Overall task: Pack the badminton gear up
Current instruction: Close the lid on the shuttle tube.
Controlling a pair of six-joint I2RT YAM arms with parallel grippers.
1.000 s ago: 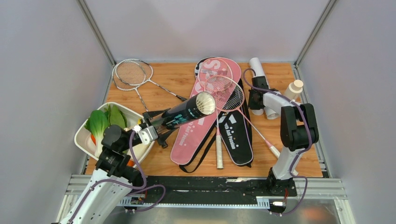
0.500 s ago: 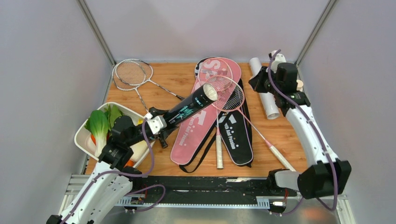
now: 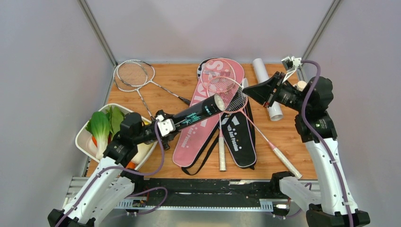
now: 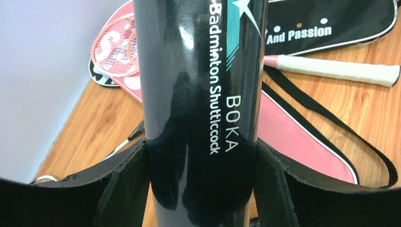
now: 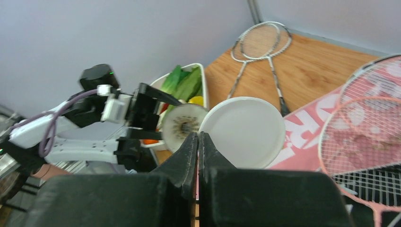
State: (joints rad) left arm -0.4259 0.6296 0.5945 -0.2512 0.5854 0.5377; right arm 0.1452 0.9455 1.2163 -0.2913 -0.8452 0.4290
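While the left gripper (image 3: 163, 128) hangs over the near left of the wooden table (image 3: 295, 137), its jaws stand wide, clamped on the lower end of the black tube (image 3: 196, 113). The tube slants up above the pink bag (image 3: 187, 146), feathers showing in its open mouth. Over on the far right, the right gripper (image 3: 249, 90) is in the air, its jaws pressed flat together and nipping a white lid (image 5: 241, 130) by the rim, a little apart from that mouth. On the boards below lie the white tube (image 3: 262, 68) and the pink rackets (image 3: 227, 92), which are crossed over both the pink and the black bag (image 3: 241, 142). Silver rackets (image 3: 134, 74) sit in the far left corner, with a tray (image 3: 81, 140) of greens at the left edge. Pale grey walls (image 3: 198, 28) close three sides, and there are metal posts (image 3: 97, 30) at the back corners.
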